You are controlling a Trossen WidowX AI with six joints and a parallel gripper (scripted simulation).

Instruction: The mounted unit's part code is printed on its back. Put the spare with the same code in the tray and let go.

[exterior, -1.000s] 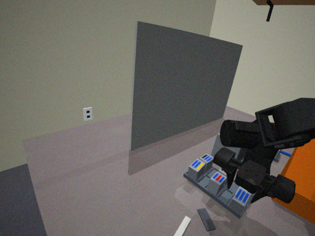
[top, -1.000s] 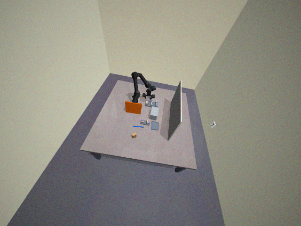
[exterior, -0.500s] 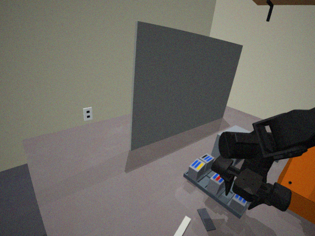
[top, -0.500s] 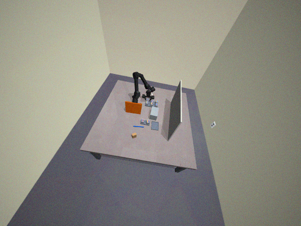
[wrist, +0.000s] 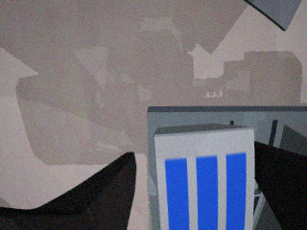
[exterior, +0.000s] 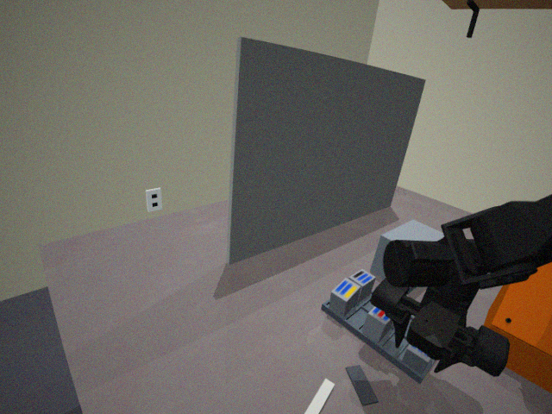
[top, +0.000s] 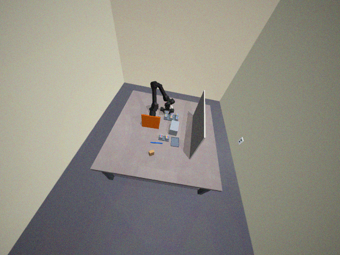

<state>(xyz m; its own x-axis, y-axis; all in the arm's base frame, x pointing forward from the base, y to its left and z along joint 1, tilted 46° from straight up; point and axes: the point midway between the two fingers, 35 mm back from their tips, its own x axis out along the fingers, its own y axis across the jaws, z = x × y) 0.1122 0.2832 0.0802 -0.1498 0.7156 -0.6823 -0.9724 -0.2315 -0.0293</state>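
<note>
My gripper [top: 167, 110] [exterior: 417, 349] [wrist: 192, 155] is open and low over the rear rack [top: 169, 116] [exterior: 352, 321] [wrist: 192, 115] of spares. Its fingers stand on either side of a grey spare with three blue bars [wrist: 205, 195], not closed on it. In the exterior view that spare is mostly hidden behind the gripper. Other spares in the rack show blue and yellow bars [exterior: 345, 289], blue bars [exterior: 364, 278], and blue and red bars [exterior: 379, 314]. The grey mounted unit [top: 173, 127] [exterior: 401, 235] stands past the rack. The flat grey tray [top: 175, 142] lies farther on.
A tall grey board [top: 196, 128] [exterior: 311, 151] stands upright beside the unit. An orange panel [top: 150, 121] [exterior: 523, 321] stands near the arm's base. A second small rack [top: 163, 136], a blue stick [top: 156, 142] and a brown cube [top: 151, 152] lie beyond. A dark slab [exterior: 360, 383] and a white strip [exterior: 319, 396] lie by the rear rack.
</note>
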